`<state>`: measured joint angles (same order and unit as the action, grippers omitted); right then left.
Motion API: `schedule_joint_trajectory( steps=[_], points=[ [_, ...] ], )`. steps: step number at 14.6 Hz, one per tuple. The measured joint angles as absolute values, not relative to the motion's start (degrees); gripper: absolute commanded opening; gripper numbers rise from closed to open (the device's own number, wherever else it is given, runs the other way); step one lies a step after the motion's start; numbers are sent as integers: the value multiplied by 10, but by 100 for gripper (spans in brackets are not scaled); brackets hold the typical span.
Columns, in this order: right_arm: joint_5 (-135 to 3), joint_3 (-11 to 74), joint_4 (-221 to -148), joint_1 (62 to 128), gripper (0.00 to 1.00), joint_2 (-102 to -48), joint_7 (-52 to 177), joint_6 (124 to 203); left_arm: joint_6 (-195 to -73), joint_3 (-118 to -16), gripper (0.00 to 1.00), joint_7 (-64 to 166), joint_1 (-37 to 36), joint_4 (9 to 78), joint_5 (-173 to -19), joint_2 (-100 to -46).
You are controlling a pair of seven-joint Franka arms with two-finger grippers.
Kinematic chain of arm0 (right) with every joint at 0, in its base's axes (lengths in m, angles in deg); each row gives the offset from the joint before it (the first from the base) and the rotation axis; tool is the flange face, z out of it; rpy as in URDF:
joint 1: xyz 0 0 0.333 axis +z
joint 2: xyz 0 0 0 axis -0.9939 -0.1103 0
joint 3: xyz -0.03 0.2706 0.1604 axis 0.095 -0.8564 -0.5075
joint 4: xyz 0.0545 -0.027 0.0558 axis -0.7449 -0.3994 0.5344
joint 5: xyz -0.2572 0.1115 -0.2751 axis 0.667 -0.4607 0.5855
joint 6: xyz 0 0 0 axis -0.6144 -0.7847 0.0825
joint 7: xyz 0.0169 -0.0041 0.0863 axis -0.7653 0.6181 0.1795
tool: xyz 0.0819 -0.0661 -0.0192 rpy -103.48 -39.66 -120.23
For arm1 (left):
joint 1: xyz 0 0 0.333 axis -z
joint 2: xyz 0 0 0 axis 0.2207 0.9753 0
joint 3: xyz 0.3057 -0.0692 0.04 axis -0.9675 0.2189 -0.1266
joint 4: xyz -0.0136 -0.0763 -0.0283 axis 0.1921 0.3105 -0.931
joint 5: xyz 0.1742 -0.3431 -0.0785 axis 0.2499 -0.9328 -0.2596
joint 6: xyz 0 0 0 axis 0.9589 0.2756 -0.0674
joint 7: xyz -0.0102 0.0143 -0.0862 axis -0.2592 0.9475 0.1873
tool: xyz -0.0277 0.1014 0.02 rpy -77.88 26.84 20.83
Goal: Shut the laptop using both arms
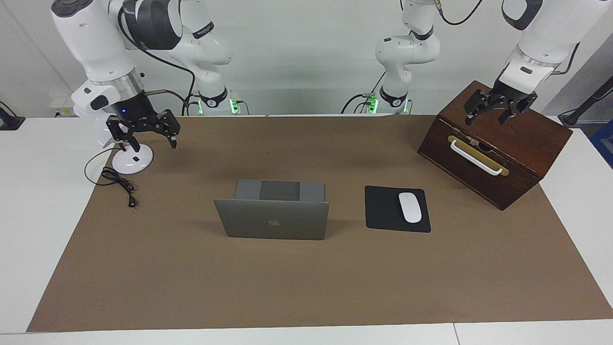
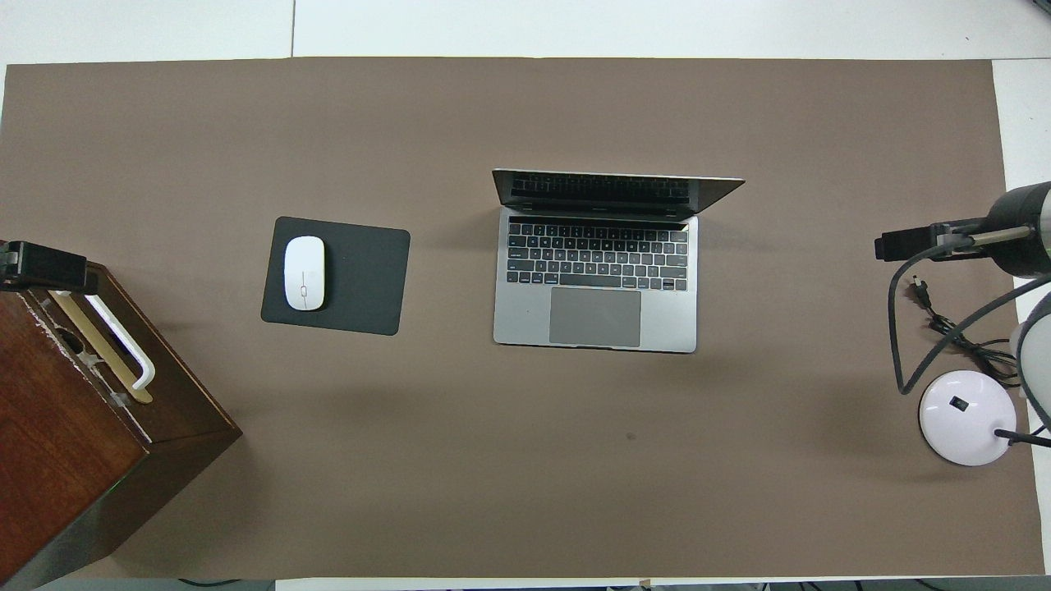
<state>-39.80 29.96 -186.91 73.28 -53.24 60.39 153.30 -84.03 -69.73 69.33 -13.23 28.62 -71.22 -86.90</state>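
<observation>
The silver-grey laptop [image 1: 273, 220] stands open in the middle of the brown mat, its lid upright with the apple logo facing away from the robots. The overhead view shows the laptop's keyboard [image 2: 595, 254] and dark screen. My right gripper [image 1: 148, 143] is open and empty, up in the air over the brown mat at the right arm's end of the table. My left gripper [image 1: 486, 120] is open and empty over the top of the wooden box at the left arm's end. Both grippers are well apart from the laptop.
A black mouse pad [image 1: 383, 211] with a white mouse [image 1: 410, 207] lies beside the laptop toward the left arm's end. A dark wooden box [image 1: 498, 148] has a white handle. A white lamp base [image 1: 131, 162] and a black cable [image 1: 117, 183] lie at the right arm's end.
</observation>
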Motion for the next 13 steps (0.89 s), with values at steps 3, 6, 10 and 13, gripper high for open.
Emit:
schedule_joint_trajectory(
  steps=[3, 6, 10, 13],
  points=[
    [-398, 300, -1870, 730, 100, -532, 604, 1522, -840, -698, 100, 693, -132, 286, -712, -869],
    [-376, 300, -1870, 728, 100, -532, 604, 1521, -840, -698, 100, 693, -132, 286, -712, -869],
    [-360, 300, -1869, 728, 100, -531, 604, 1521, -840, -698, 100, 693, -132, 286, -712, -869],
    [-360, 299, -1868, 729, 100, -528, 604, 1521, -840, -698, 100, 693, -132, 286, -712, -869]
  ],
)
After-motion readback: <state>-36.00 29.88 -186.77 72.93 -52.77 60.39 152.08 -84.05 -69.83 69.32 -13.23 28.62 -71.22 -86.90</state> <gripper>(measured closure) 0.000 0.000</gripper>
